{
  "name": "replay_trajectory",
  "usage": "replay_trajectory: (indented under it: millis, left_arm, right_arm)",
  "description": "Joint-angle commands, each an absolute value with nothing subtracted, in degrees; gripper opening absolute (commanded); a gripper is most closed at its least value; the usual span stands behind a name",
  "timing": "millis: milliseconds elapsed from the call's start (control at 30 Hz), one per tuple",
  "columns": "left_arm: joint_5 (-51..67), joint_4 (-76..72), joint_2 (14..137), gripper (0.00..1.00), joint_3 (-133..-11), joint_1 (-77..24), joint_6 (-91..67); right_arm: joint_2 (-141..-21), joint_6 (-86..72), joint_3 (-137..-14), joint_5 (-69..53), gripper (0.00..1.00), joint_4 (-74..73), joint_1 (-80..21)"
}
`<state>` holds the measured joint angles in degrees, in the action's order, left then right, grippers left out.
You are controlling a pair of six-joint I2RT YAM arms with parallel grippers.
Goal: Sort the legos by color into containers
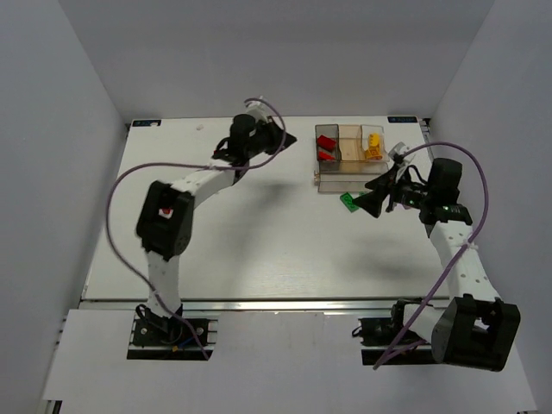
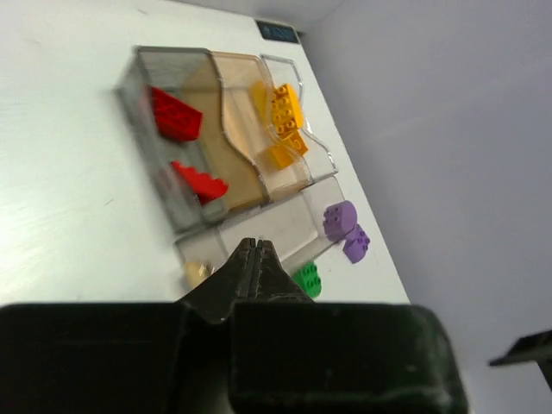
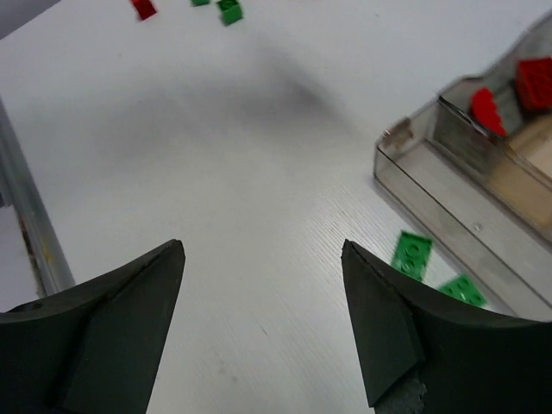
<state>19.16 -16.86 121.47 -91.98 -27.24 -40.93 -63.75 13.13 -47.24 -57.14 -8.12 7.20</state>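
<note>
The clear organizer point(image 1: 349, 177) stands at the back right of the table. Its grey bin holds red legos point(image 1: 326, 147) and its clear bin holds yellow legos point(image 1: 373, 145). A green lego point(image 1: 348, 202) lies on the table in front of the tray. My right gripper point(image 1: 368, 197) is open and empty just right of it; in the right wrist view point(image 3: 260, 250) two green legos point(image 3: 411, 254) lie beside its right finger. My left gripper point(image 1: 290, 142) is shut and empty left of the organizer. The left wrist view point(image 2: 256, 246) shows red legos point(image 2: 177, 116), yellow legos point(image 2: 285, 108), two purple legos point(image 2: 339, 220) and a green lego point(image 2: 307, 279).
The amber middle bin point(image 2: 237, 129) looks empty. In the right wrist view a red lego point(image 3: 144, 9) and a green lego point(image 3: 229, 10) lie far off on the table. The table's metal front rail point(image 3: 30, 233) runs at the left. White walls surround the table.
</note>
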Motion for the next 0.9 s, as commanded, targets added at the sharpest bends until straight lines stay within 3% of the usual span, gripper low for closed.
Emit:
replay_trajectory:
  millis: [0,100,133,200,233,267,400,567,633,667,733,800,867]
  left_arm:
    - [10.3,-8.8,103.2,0.00,-77.8,-25.0,-35.0]
    - [1.9,4.2,94.2,0.34,-73.1,-23.5,-32.7]
    - [-4.1,10.4,92.2,0.53,-70.9,-23.5,-31.9]
    - [-8.6,15.0,87.5,0.72,-68.6,-22.1,-30.3]
    - [-13.7,20.5,86.5,0.89,-67.6,-22.1,-30.6]
    - [-16.3,23.7,86.0,0.96,-67.7,-20.5,-30.8]
    - [-22.1,34.5,86.2,0.98,-68.3,-15.8,-32.8]
    - [-23.1,37.9,85.6,0.98,-65.9,-9.6,-33.3]
    - [-23.0,37.7,85.3,0.97,-65.5,-6.3,-32.4]
    - [-22.2,37.6,86.3,0.95,-65.7,-5.2,-32.1]
    - [-21.0,37.3,88.0,0.90,-66.2,-2.6,-31.4]
    - [-18.2,37.2,90.9,0.83,-67.2,-1.3,-30.8]
    - [-17.0,36.7,92.2,0.73,-67.6,-0.7,-30.3]
  right_arm:
    - [-63.9,26.7,-53.8,-57.1,0.79,-15.3,1.2]
    - [-67.3,28.7,-59.6,-55.3,0.80,-19.5,-2.4]
    - [-68.3,27.0,-60.5,-54.3,0.81,-19.3,-4.4]
    - [-68.6,24.1,-60.5,-52.7,0.82,-15.7,-6.0]
    - [-68.6,20.5,-59.9,-51.3,0.82,-14.1,-7.8]
    - [-68.6,18.8,-59.2,-50.5,0.82,-12.6,-8.3]
    - [-69.4,13.2,-58.6,-43.8,0.81,-9.0,-11.4]
    - [-70.8,11.1,-60.5,-39.9,0.68,-11.7,-13.7]
    - [-70.4,10.7,-58.5,-40.2,0.56,-11.0,-14.2]
    - [-70.2,11.0,-58.1,-40.3,0.37,-10.8,-14.2]
    - [-69.8,11.1,-57.2,-41.0,0.22,-11.0,-14.2]
    - [-69.1,11.2,-56.9,-41.0,0.19,-11.0,-14.2]
    - [-68.6,11.3,-56.3,-41.0,0.23,-10.6,-13.8]
